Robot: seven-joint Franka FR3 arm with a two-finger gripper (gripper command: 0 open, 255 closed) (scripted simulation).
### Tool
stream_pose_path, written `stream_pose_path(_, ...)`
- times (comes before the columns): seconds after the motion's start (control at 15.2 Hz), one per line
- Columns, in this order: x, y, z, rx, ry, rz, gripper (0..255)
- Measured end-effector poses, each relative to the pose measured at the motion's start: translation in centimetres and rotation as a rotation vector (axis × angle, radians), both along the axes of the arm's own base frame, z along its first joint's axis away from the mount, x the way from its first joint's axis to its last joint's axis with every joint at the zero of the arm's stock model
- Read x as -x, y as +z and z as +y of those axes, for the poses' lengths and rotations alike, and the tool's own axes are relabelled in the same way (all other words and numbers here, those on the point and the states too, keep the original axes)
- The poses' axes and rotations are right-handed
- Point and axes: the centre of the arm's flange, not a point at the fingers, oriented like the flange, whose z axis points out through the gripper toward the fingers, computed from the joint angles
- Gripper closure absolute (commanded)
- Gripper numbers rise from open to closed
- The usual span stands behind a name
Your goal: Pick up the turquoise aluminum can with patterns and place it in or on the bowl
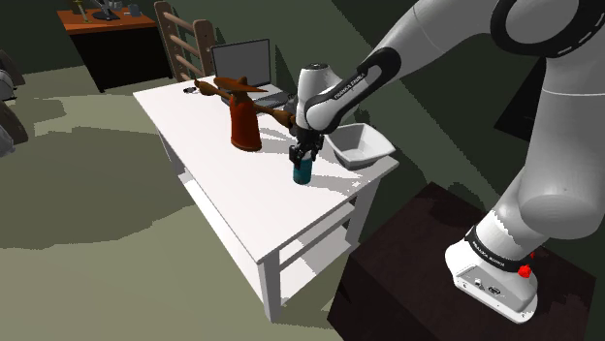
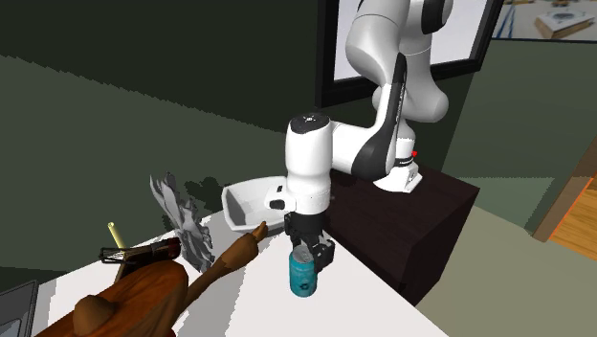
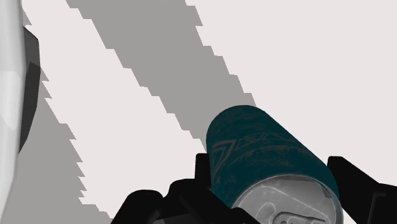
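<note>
Pinching the teal patterned can (image 2: 303,275) in the black hand (image 2: 311,251): clamped from both sides near the top end, as seen in wrist view, grey lid end toward the camera, pale line pattern on the wall. Standing upright under the hand in shoulder view, over the white surface (image 1: 233,189), near the corner closest to the dark stand (image 1: 388,281). Cannot tell whether resting on the surface or just clear of it. Sitting just beside the pale squarish bowl (image 1: 361,145), apart from it, on the side toward the shoulder view's left; not in or on the bowl yet. Reaching in from the shoulder view's right with the white arm (image 1: 436,44), pointing the hand straight down. Further back on the same surface: a rust-brown jug-like vessel (image 1: 244,126) with a brown wooden piece (image 1: 233,89) across its top, then an open laptop (image 1: 247,68) at the far edge. Beyond the surface: a ladder-back chair (image 1: 182,39) and an orange-topped desk (image 1: 97,19). In second exterior view, same bowl right behind the hand, same wooden piece low in the foreground.
</note>
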Motion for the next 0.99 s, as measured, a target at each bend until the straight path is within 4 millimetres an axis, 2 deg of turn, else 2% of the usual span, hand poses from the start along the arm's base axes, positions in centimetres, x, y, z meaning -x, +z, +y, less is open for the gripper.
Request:
stream_pose_path(0.59, 0.0, 0.0, 0.0, 0.0, 0.0, 0.0, 255)
stream_pose_path(0.99, 0.0, 2.5, 0.1, 0.0, 0.001, 0.001, 255)
